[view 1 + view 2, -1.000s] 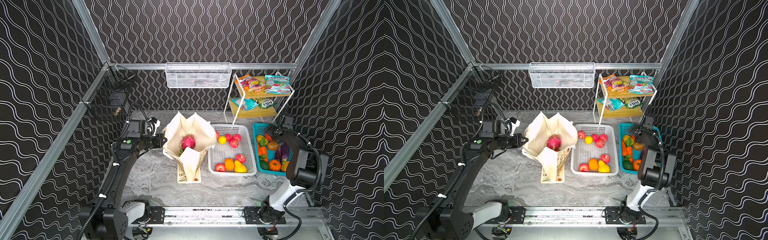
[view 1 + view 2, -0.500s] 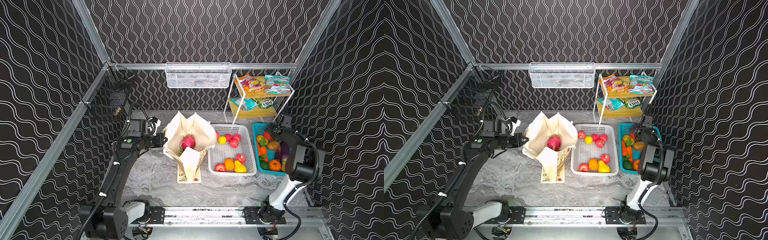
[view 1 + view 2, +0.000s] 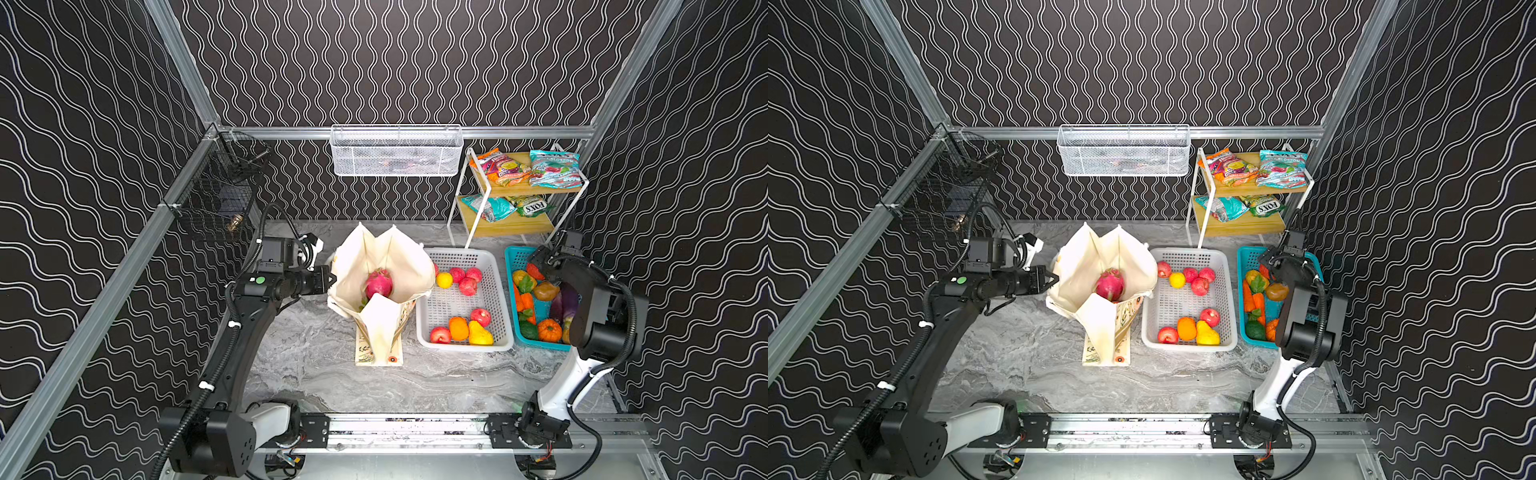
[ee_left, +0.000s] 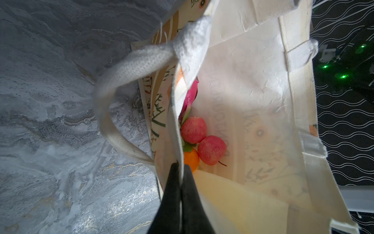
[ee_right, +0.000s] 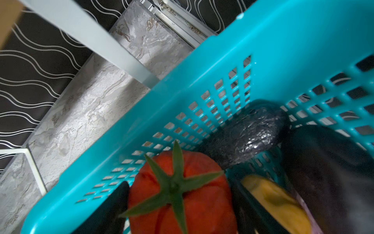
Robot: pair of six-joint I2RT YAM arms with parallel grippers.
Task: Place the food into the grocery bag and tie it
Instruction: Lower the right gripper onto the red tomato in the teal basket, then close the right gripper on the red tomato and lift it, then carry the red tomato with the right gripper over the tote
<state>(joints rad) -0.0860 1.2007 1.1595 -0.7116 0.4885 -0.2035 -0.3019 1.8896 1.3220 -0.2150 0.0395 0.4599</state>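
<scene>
The cream grocery bag (image 3: 405, 262) (image 3: 1125, 259) stands open on the marble. A magenta dragon fruit (image 3: 379, 283) (image 3: 1110, 284) shows in its mouth. My left gripper (image 3: 330, 278) (image 4: 180, 168) is shut on the bag's left rim and holds it open. In the left wrist view two red apples (image 4: 193, 129) and an orange (image 4: 191, 159) lie inside the bag (image 4: 242, 91). My right gripper (image 3: 536, 266) (image 5: 179, 183) reaches down into the teal basket (image 5: 222, 50). Its fingers (image 5: 109, 208) are closing on both sides of a red ribbed tomato (image 5: 182, 198) with a green stem.
A white basket (image 3: 496, 274) with apples, an orange and a pear sits between the bag and the teal basket (image 3: 515, 253). Behind them a shelf rack (image 3: 519, 224) holds snack packets, one of them teal (image 3: 555, 168). A dark aubergine (image 5: 249, 131) lies beside the tomato.
The right gripper's jaws have narrowed around the tomato and its arm has settled lower over the teal basket. The left arm and the bag have not moved.
</scene>
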